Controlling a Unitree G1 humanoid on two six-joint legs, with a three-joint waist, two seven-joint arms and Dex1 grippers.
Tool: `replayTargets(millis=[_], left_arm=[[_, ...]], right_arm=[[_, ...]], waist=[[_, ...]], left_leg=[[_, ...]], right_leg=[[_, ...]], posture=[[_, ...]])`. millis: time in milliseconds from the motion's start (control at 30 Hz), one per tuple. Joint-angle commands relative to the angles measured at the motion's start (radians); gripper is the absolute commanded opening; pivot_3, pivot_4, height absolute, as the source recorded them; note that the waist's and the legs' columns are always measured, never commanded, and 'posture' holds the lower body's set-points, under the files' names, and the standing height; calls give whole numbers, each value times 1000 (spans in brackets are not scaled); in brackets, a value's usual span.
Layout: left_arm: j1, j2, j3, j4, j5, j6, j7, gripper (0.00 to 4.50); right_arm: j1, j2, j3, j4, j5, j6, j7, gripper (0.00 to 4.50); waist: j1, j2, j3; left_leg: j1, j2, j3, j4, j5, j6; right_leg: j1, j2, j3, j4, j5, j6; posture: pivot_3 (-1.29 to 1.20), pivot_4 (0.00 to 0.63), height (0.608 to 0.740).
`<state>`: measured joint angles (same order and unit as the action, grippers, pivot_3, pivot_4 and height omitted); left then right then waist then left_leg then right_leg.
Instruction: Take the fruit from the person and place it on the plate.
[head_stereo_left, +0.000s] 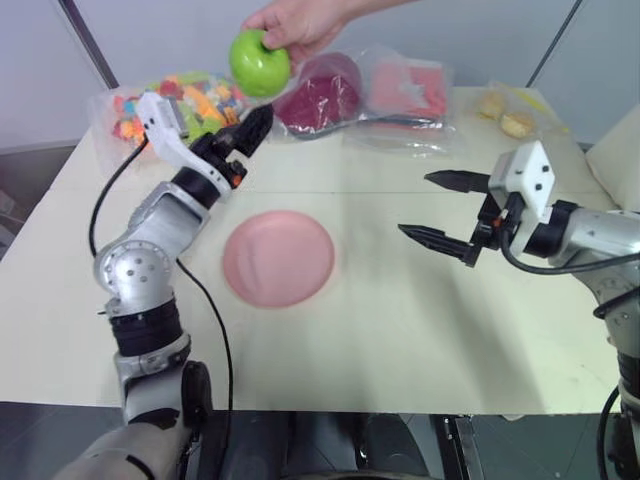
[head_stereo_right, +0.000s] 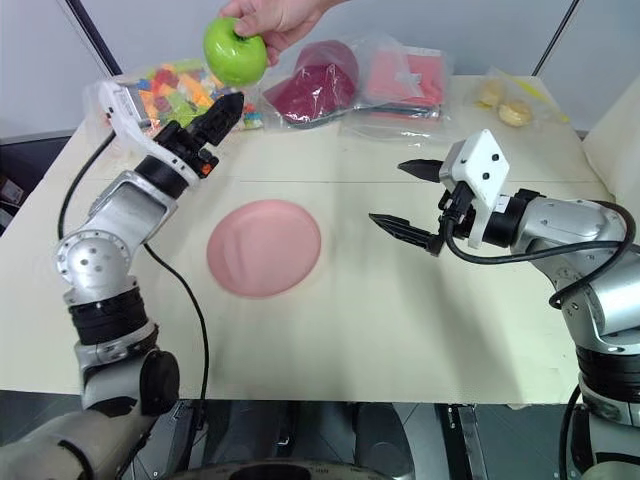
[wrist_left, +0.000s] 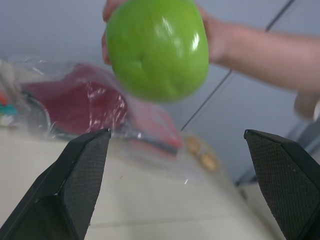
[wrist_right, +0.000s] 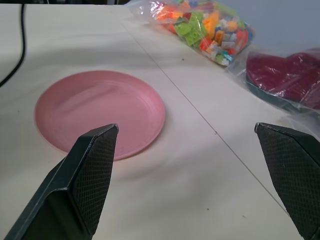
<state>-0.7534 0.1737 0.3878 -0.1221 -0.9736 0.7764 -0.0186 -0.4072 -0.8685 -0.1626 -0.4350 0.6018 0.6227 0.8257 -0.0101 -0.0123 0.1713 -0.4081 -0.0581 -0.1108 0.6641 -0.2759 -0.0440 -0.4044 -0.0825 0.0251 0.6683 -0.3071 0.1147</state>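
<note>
bright green apple (head_stereo_left: 259, 62), pink plate (head_stereo_left: 278, 258), black pincer fingers (wrist_right: 92, 165)

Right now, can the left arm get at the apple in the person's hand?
Probably yes. The left tool is open and aimed up at the apple, just below it with nothing between. The person's hand grips the top and back, leaving the near side bare.

— What sort of place is shown?
— A lab or test room is suggested: a plain cream table (head_stereo_left: 400, 340) is set against bare grey-white wall panels (head_stereo_left: 180, 30).
— What supports that?
— Practice props are laid out along the far edge: clear bags of coloured toy bricks (head_stereo_left: 185, 100), a dark red item (head_stereo_left: 325, 90) and pale round pieces (head_stereo_left: 510, 115).
</note>
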Motion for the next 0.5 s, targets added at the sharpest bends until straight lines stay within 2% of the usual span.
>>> replayTargets(millis=[33,500], left_arm=[[-66,2,22,55,4,-72,-17,4500],[-171,32,13,263,66,-199,-136,4500]], right_arm=[[-18,0,-18,-21,-2,-20,0,4470],[6,-5,-39,-41,0,-19,-16,4470]], waist=[[-1,0,0],[-1,0,0]], left_leg=[[0,0,0,0,0,0],[0,0,0,0,0,0]], right_leg=[[0,0,0,0,0,0],[0,0,0,0,0,0]], posture=[[0,150,740],[0,150,740]])
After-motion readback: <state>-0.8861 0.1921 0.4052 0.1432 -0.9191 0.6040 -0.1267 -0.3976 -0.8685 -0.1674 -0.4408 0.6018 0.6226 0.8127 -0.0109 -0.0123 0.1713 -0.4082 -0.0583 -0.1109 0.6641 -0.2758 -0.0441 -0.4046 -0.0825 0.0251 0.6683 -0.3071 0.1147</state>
